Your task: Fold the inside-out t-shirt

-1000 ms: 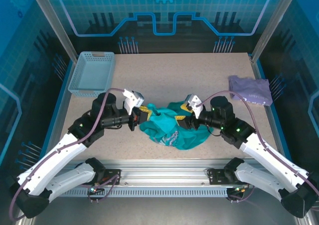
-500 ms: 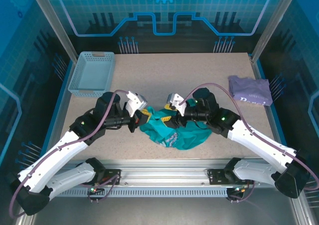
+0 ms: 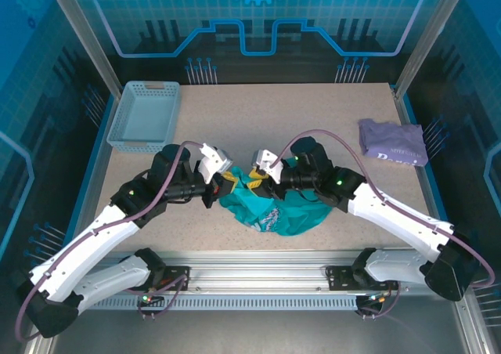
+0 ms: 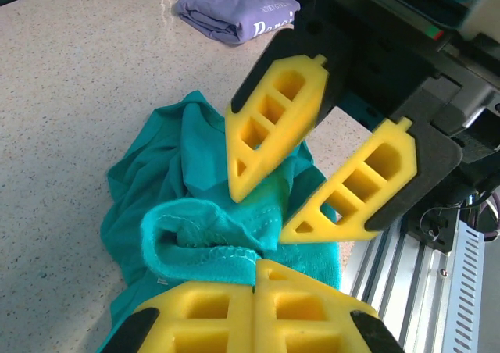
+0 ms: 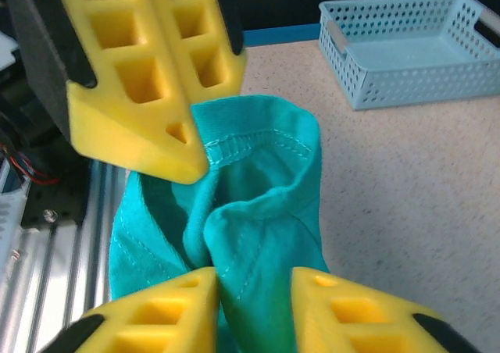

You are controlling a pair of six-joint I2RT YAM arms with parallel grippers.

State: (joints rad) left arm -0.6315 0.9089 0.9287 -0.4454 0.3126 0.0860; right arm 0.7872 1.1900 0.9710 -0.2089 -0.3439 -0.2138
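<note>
Two claws meet over the inside-out t-shirt (image 3: 275,210), a crumpled teal heap on the desk (image 3: 313,123), near the front edge and about centre. Left claw (image 4: 255,269) has its fingers pressed together, pinching a rolled hem of the shirt at the tips. Right claw (image 5: 254,279) faces it from the opposite side, fingers slightly apart with a fold of teal cloth between them, not yet gripped. Both claws sit at the shirt's upper left edge, tips nearly touching. Pale blue basket (image 3: 145,117) sits at the far left corner. Lavender folded garment (image 3: 394,141) lies at the right edge, well apart from the shirt.
</note>
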